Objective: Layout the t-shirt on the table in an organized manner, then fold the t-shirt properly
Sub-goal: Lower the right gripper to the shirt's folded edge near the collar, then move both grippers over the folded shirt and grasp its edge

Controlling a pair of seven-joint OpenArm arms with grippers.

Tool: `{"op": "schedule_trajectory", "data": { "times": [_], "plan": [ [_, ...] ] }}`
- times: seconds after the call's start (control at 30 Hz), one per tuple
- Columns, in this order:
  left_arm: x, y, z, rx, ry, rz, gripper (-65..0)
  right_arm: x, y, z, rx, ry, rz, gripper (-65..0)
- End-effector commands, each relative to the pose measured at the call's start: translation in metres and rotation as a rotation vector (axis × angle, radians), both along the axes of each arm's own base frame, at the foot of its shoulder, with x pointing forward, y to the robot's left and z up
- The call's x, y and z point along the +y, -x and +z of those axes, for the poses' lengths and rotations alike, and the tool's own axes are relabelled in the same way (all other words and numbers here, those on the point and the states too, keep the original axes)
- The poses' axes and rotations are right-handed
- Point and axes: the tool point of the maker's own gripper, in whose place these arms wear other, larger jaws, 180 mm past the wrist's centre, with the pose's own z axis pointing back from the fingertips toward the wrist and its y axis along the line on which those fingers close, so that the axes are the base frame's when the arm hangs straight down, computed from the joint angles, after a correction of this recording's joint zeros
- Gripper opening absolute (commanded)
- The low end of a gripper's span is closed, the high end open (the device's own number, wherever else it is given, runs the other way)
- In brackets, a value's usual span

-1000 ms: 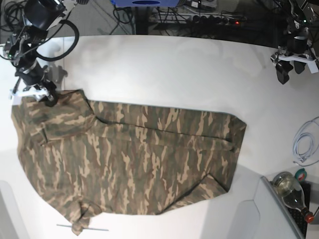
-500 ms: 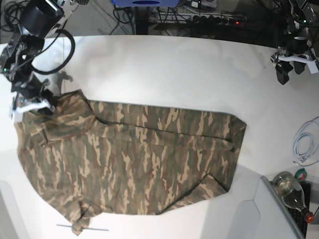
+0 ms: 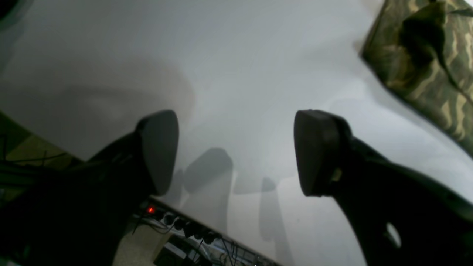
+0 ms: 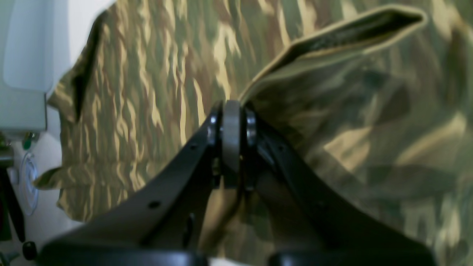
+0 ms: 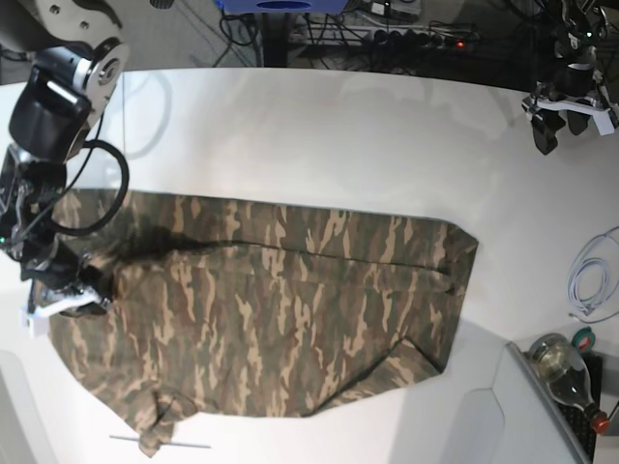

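Cloth of the t-shirt (image 5: 280, 319) is being dragged down the counter (image 5: 338, 135) by the right end effector (image 4: 231, 144), now clamped on its corner; the left end effector (image 3: 236, 151) is hanging apart.

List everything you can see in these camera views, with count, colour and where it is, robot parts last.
t-shirt: one, camouflage olive, brown and tan, spread across the table's middle, one edge lifted.
table: one, white, under everything.
cable: one, white, coiled at the table's right edge in the base view.
bottle: one, clear glass, base view's lower right corner.
left end effector: one, black, open above bare table.
right end effector: one, black, shut on the t-shirt's edge.
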Motion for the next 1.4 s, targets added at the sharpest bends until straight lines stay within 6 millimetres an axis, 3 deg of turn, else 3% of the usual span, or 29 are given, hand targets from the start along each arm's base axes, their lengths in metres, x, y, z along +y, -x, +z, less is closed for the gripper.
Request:
{"op": "schedule_trajectory", "data": {
  "times": [0.0,0.3,0.37,0.53,0.67,0.73,0.83,1.0,1.1,1.23,1.3,1.37],
  "plan": [
    [0.006,-0.005,0.012,-0.041,-0.024,-0.004,-18.8,-0.008,-0.021,0.022,-0.072,0.017,-0.006,-63.2],
    [-0.006,-0.001,-0.003,0.072,-0.120,-0.071,-18.8,0.001,-0.061,0.030,-0.181,0.033,-0.021,-62.0],
    [-0.007,-0.003,-0.003,0.077,-0.129,-0.075,-18.8,0.009,-0.062,0.029,-0.179,0.046,0.010,-54.6],
    [-0.009,-0.020,0.013,0.037,-0.163,-0.101,-18.8,0.030,-0.051,0.036,-0.211,0.169,0.153,-19.1],
    [-0.014,-0.040,0.029,0.023,-0.238,-0.169,-18.8,0.102,-0.019,0.077,-0.373,0.299,0.412,-18.2],
    [-0.013,-0.045,0.034,0.041,-0.294,-0.201,-18.8,0.157,0.004,0.089,-0.435,0.325,0.591,-20.0],
    [-0.007,-0.047,0.041,0.043,-0.330,-0.191,-18.8,0.224,0.035,0.081,-0.431,0.318,0.811,-22.1],
    [0.028,-0.025,0.054,0.052,-0.370,-0.087,-18.8,0.316,0.050,0.077,-0.443,0.250,1.007,-22.5],
    [0.048,-0.004,0.061,0.079,-0.401,-0.041,-18.8,0.354,0.043,0.055,-0.354,0.233,1.032,-22.5],
    [0.061,0.002,0.076,0.099,-0.463,-0.064,-18.8,0.400,0.042,0.038,-0.324,0.241,1.077,-22.5],
    [0.061,-0.003,0.082,0.091,-0.477,-0.074,-18.8,0.409,0.040,0.033,-0.342,0.268,1.079,-22.5],
    [0.046,-0.013,0.073,0.111,-0.485,-0.138,-18.8,0.411,0.038,0.029,-0.348,0.302,1.060,-22.5]
  ]
}}
